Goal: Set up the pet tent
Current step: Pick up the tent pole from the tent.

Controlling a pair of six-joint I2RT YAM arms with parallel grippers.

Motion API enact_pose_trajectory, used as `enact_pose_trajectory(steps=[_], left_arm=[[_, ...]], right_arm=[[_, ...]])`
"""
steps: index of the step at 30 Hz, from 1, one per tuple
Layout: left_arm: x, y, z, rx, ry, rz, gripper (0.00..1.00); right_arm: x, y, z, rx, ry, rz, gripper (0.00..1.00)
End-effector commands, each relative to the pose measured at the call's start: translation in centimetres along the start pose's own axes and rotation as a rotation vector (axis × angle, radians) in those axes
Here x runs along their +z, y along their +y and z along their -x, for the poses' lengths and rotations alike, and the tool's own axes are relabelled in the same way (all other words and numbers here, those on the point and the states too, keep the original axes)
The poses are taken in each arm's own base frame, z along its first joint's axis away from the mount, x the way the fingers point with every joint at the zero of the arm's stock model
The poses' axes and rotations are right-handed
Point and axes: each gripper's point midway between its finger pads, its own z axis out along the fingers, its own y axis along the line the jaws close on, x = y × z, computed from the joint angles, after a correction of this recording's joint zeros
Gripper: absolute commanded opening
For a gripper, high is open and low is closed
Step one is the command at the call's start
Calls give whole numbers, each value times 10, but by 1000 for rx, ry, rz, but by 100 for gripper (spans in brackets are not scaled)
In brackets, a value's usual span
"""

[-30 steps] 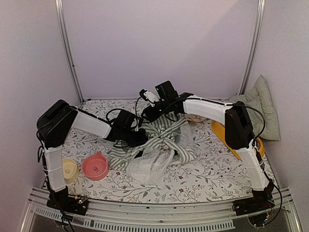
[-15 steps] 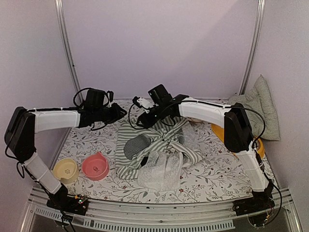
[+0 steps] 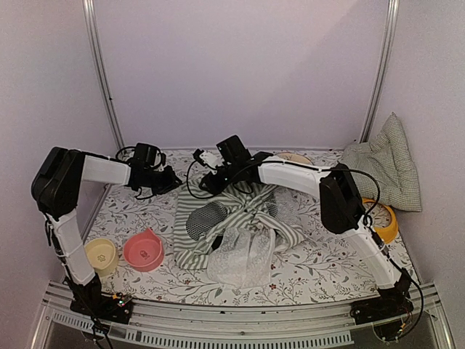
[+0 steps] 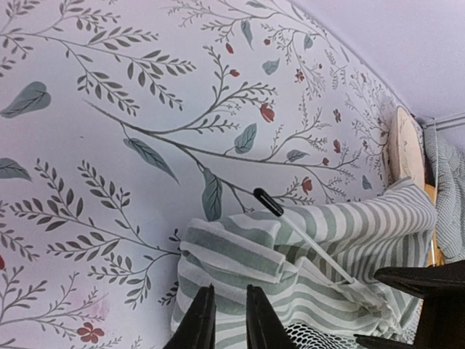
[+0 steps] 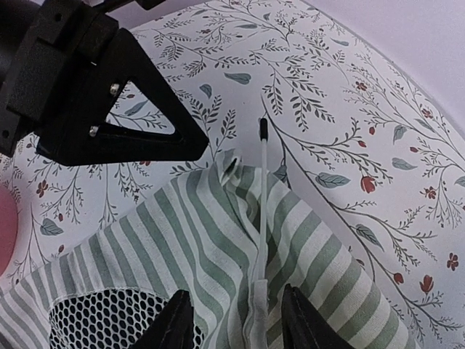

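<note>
The pet tent [image 3: 232, 222] lies collapsed mid-table: green-and-white striped fabric, a round black mesh window [image 3: 207, 217] and a white lace curtain [image 3: 240, 254] at the front. A thin white pole [image 5: 261, 203] with a black tip pokes out of its far corner. My right gripper [image 5: 236, 292] is open, its fingers either side of the pole and its fabric sleeve. Above the tent's far left corner [image 4: 240, 247], my left gripper [image 4: 229, 291] has its jaws a narrow gap apart, gripping nothing. In the top view the left gripper [image 3: 171, 178] and right gripper [image 3: 207, 182] face each other.
A pink bowl [image 3: 143, 251] and a yellow bowl [image 3: 102, 256] sit at the front left. A checked cushion [image 3: 385, 163] leans at the back right, with an orange dish [image 3: 381, 218] below it. A beige disc [image 3: 294, 157] lies behind the right arm.
The left gripper let go at the mesh window, swung back left, and now hovers by the tent's far corner with jaws slightly apart. The right gripper shifted left and its jaws narrowed.
</note>
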Motion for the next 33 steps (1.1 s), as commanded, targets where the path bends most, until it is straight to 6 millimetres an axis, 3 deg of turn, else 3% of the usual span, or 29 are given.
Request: enact_pose_trajectory(steps=[1, 4, 15, 21, 22, 33], left_arm=[[3, -14, 12, 20, -13, -58, 18], [7, -14, 12, 15, -7, -61, 18], [11, -19, 19, 39, -9, -65, 18], [13, -18, 15, 49, 7, -58, 17], [23, -9, 7, 39, 31, -42, 17], [28, -12, -2, 47, 52, -49, 16]], right_arm=[[12, -2, 22, -28, -119, -8, 42], [18, -6, 28, -29, -157, -23, 38], [26, -2, 17, -19, -129, 7, 15], [26, 3, 13, -29, -115, 34, 24], [27, 3, 12, -29, -113, 36, 25], [40, -2, -6, -32, -84, 11, 22]])
